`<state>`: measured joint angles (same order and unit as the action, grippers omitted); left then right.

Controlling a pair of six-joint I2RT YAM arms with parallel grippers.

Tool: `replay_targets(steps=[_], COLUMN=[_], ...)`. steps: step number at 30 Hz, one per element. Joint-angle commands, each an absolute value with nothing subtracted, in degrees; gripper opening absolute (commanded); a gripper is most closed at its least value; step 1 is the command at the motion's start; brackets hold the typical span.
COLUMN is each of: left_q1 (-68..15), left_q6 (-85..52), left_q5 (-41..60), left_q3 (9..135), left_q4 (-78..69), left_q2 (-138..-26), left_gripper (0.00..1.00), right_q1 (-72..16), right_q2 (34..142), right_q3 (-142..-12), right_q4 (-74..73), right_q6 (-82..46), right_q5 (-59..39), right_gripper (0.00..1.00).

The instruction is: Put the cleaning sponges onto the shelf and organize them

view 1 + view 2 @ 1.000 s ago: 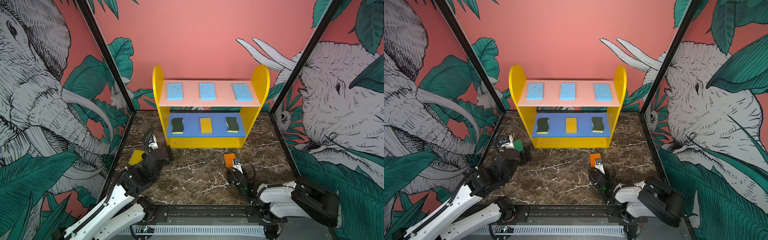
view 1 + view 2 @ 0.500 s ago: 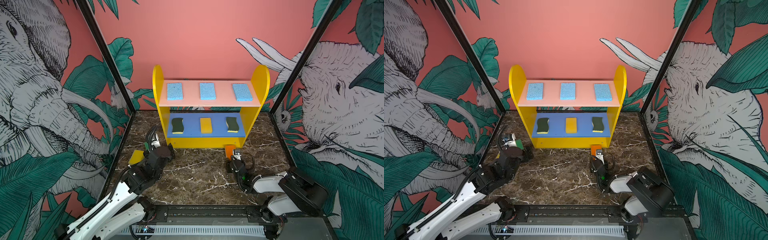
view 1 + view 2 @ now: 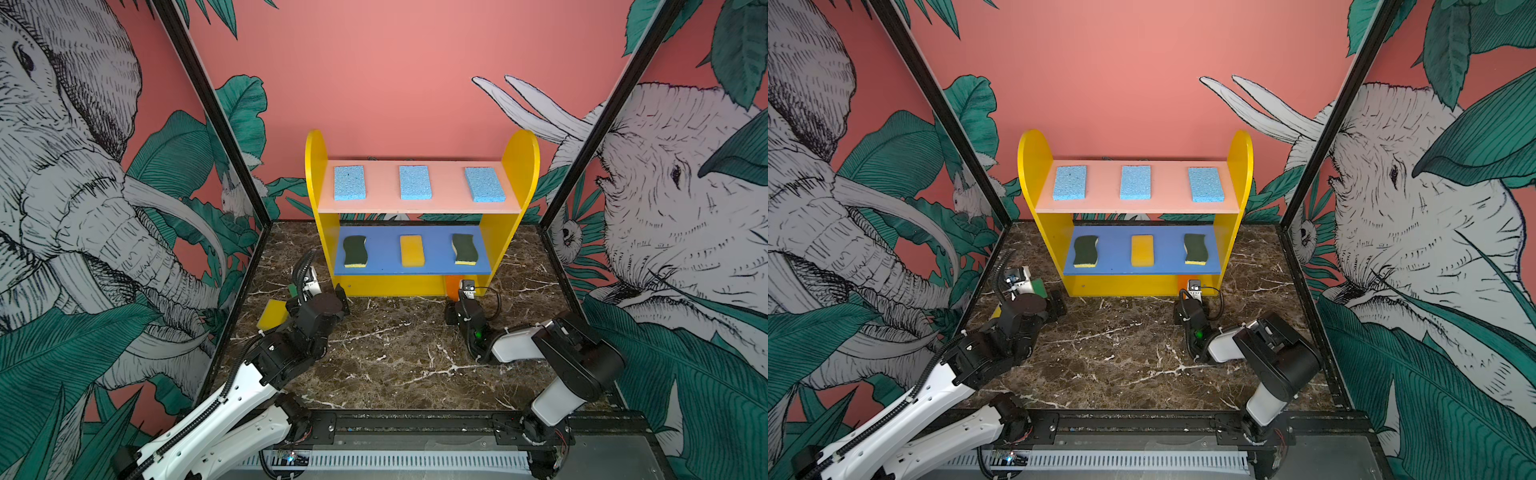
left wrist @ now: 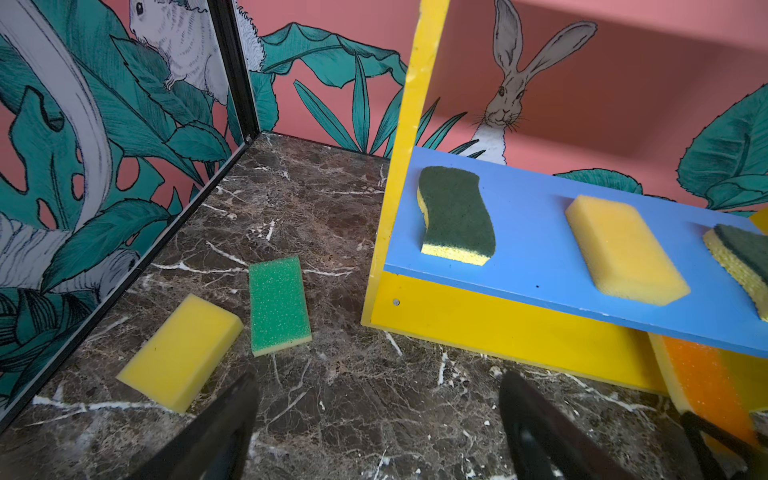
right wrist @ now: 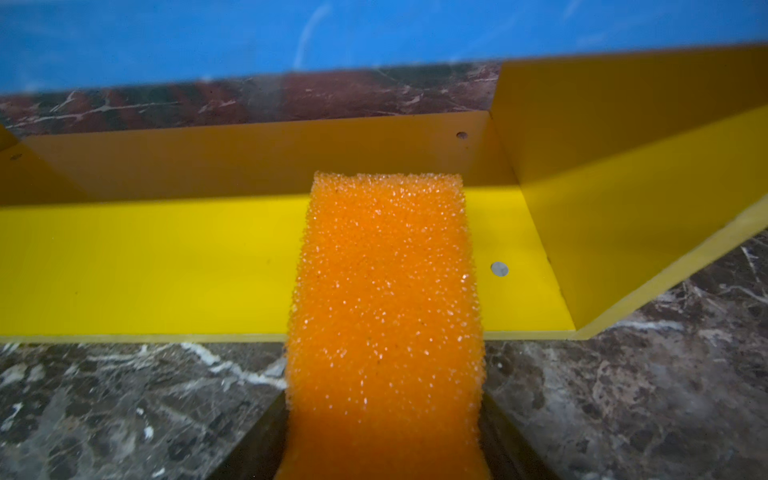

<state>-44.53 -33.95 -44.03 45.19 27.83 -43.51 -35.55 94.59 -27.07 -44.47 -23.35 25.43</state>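
Nine sponges are being counted in all. Three light-blue sponges (image 3: 349, 183) (image 3: 414, 182) (image 3: 484, 185) are being shown on the pink top board (image 3: 382, 200) of the shelf (image 3: 519, 162). Two wavy green-on-yellow sponges (image 3: 355, 251) (image 3: 464, 248) are being shown on the blue middle board (image 3: 436, 254), with one yellow sponge (image 3: 412, 250) between them. A second yellow sponge (image 4: 180, 351) and one green sponge (image 4: 278, 305) are being shown on the desk (image 4: 332, 415), so two plain yellow ones are being tallied. One orange sponge (image 5: 386, 311) is being counted over the yellow base (image 5: 166, 270). One shelf is being counted, with three boards.
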Motion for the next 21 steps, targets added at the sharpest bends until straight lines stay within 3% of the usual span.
replay_targets(steps=[1, 21], left_q1=[-44.39, -44.38], left_q6=[-32.87, -32.43], left_q5=[-45.0, -46.34], left_q3=[42.97, 40.46], left_q4=[23.39, 21.54], left_q2=[-42.8, -41.9], left_gripper=[0.91, 0.91], right_q1=[-34.26, -30.08], right_q2=[96.28, 102.43], right_q3=[-29.09, -34.94], right_q4=[-45.8, -46.67], right_q6=[-22.17, -20.9], right_q5=[24.65, 23.26], right_gripper=[0.61, 0.62])
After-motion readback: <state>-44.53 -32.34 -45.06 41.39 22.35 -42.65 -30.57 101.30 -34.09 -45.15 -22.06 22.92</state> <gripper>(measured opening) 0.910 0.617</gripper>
